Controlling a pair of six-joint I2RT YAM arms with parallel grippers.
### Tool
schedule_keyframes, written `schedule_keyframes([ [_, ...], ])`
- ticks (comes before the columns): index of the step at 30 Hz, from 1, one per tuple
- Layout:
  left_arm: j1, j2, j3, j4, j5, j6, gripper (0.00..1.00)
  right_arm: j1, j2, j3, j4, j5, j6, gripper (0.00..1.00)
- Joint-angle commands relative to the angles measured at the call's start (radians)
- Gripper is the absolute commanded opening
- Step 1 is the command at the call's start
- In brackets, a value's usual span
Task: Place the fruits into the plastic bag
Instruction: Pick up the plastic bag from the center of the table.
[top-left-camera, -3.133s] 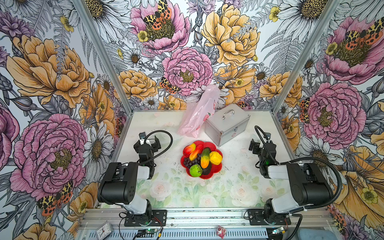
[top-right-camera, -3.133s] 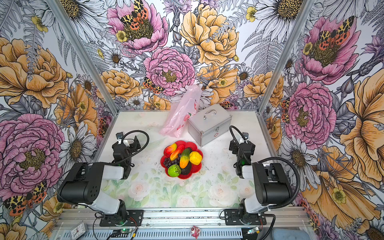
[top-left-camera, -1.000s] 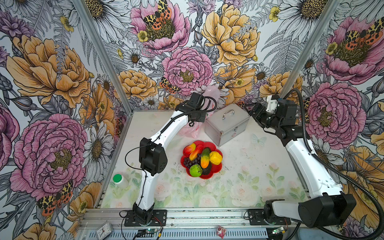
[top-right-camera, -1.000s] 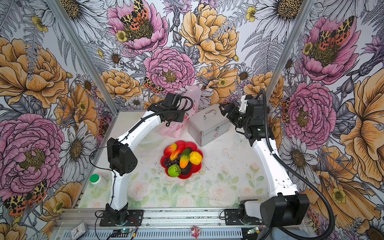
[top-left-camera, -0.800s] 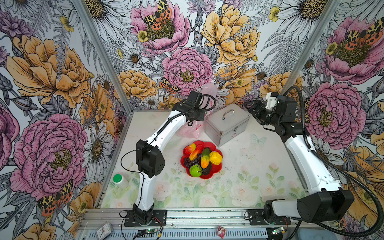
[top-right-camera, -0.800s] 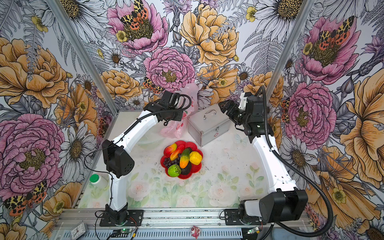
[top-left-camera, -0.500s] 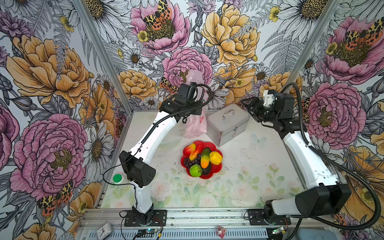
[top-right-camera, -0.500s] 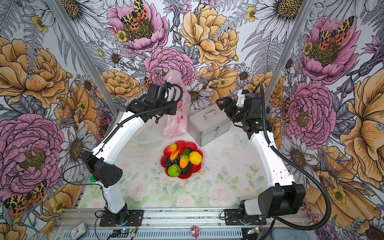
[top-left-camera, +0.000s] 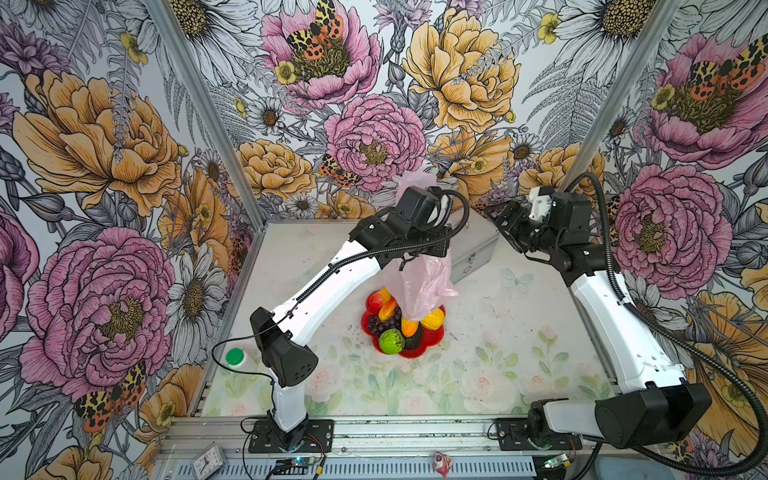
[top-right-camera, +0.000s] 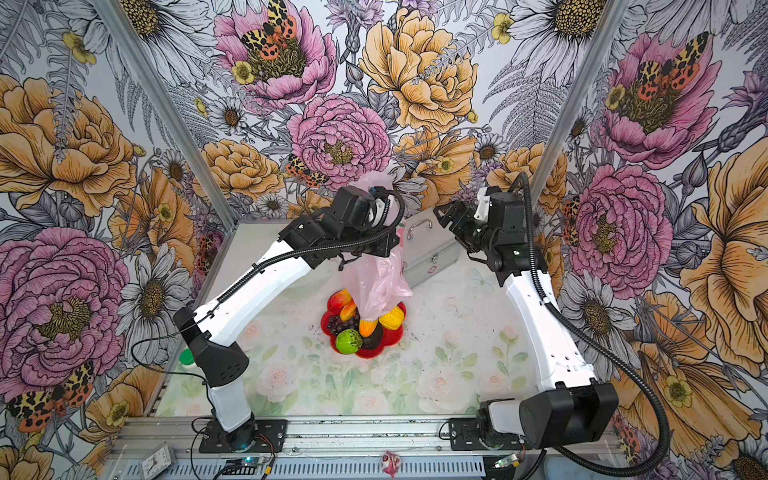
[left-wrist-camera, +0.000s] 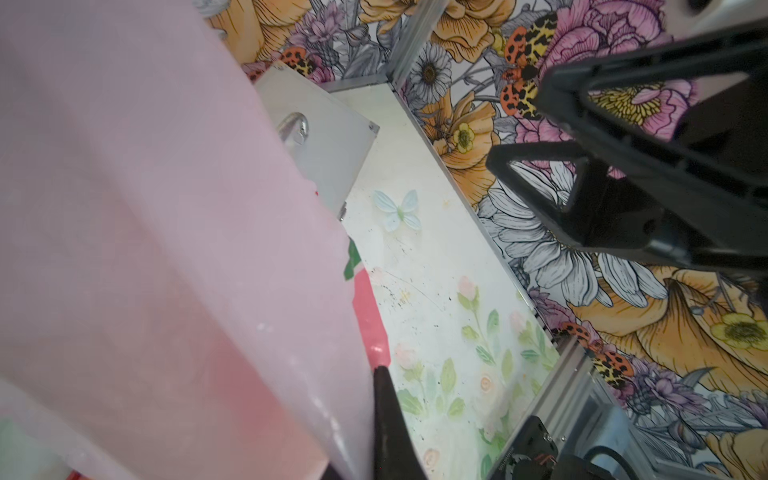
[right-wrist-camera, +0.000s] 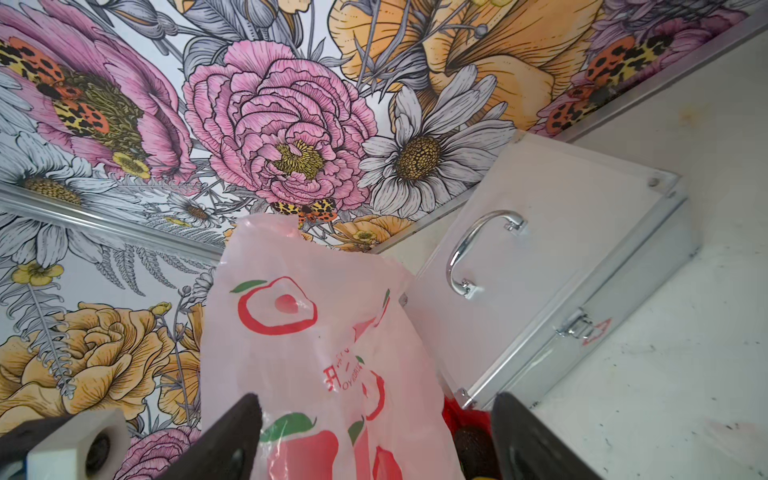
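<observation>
The pale-pink plastic bag (top-left-camera: 419, 282) hangs in the air from my left gripper (top-left-camera: 430, 201), which is shut on its upper part. The bag's lower end dangles over the red dish (top-left-camera: 430, 343) and hides part of it. The fruits lie on that dish: lime (top-left-camera: 391, 340), lemon (top-left-camera: 432, 319), a mango (top-left-camera: 378, 298), grapes (top-left-camera: 376, 324), avocado (top-left-camera: 413, 341). My right gripper (right-wrist-camera: 376, 415) is open and empty, up in the air to the right of the bag (right-wrist-camera: 316, 345) and facing it. In the left wrist view the bag (left-wrist-camera: 145, 249) fills the left part of the picture.
A silver metal case (top-left-camera: 473, 253) with a handle lies at the back, right behind the bag and below my right gripper. A white bottle with a green cap (top-left-camera: 235, 356) stands by the left wall, next to the left arm's elbow.
My left arm has raised the bag off the table at the back and carried it forward over the dish. The right gripper has risen high above the table, still open.
</observation>
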Motion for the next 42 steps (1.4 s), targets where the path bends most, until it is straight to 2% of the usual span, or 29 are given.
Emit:
schedule_keyframes([
  [1, -0.040, 0.053, -0.002, 0.005, 0.063, -0.030, 0.00, -0.020, -0.038, -0.022, -0.058, 0.083, -0.015, 0.89],
  [4, -0.057, 0.107, 0.009, 0.006, 0.119, -0.027, 0.00, -0.025, -0.040, -0.031, -0.077, 0.095, -0.023, 0.89],
  [5, -0.056, 0.128, 0.018, 0.007, 0.147, -0.024, 0.17, -0.027, -0.040, -0.032, -0.086, 0.101, -0.027, 0.89],
  [6, -0.055, 0.144, 0.028, 0.006, 0.170, -0.022, 0.43, -0.031, -0.039, -0.032, -0.094, 0.107, -0.034, 0.89],
  [7, -0.054, 0.154, 0.038, 0.005, 0.181, -0.022, 0.60, -0.033, -0.037, -0.032, -0.103, 0.114, -0.037, 0.89],
  [9, -0.054, 0.160, 0.069, 0.006, 0.193, -0.011, 0.86, -0.042, -0.036, -0.032, -0.110, 0.120, -0.045, 0.90],
  [11, -0.050, 0.149, 0.094, 0.006, 0.187, 0.005, 0.99, -0.051, -0.030, -0.025, -0.110, 0.120, -0.055, 0.98],
  [17, -0.004, 0.052, 0.101, 0.006, 0.202, 0.015, 0.99, -0.075, 0.020, 0.041, -0.110, 0.088, -0.092, 0.99],
  [22, 0.071, -0.122, 0.006, 0.005, 0.153, 0.006, 0.99, -0.071, 0.112, 0.124, -0.112, 0.005, -0.131, 0.99],
  [24, 0.132, -0.196, -0.068, 0.006, 0.110, -0.028, 0.99, -0.061, 0.153, 0.161, -0.127, -0.007, -0.168, 0.99],
  [26, 0.233, -0.274, -0.176, 0.006, 0.084, -0.081, 0.99, -0.043, 0.199, 0.202, -0.149, -0.003, -0.224, 0.99],
  [30, 0.440, -0.365, -0.356, 0.006, 0.128, -0.144, 0.99, -0.008, 0.267, 0.258, -0.180, 0.035, -0.312, 0.99],
  [32, 0.515, -0.372, -0.418, 0.006, 0.164, -0.128, 0.99, 0.002, 0.289, 0.267, -0.181, 0.052, -0.326, 0.99],
  [36, 0.588, -0.312, -0.490, 0.005, 0.215, -0.085, 0.99, 0.016, 0.310, 0.271, -0.180, 0.057, -0.326, 0.99],
  [42, 0.604, -0.118, -0.409, 0.005, 0.261, -0.013, 0.99, 0.030, 0.309, 0.263, -0.180, 0.057, -0.325, 0.99],
])
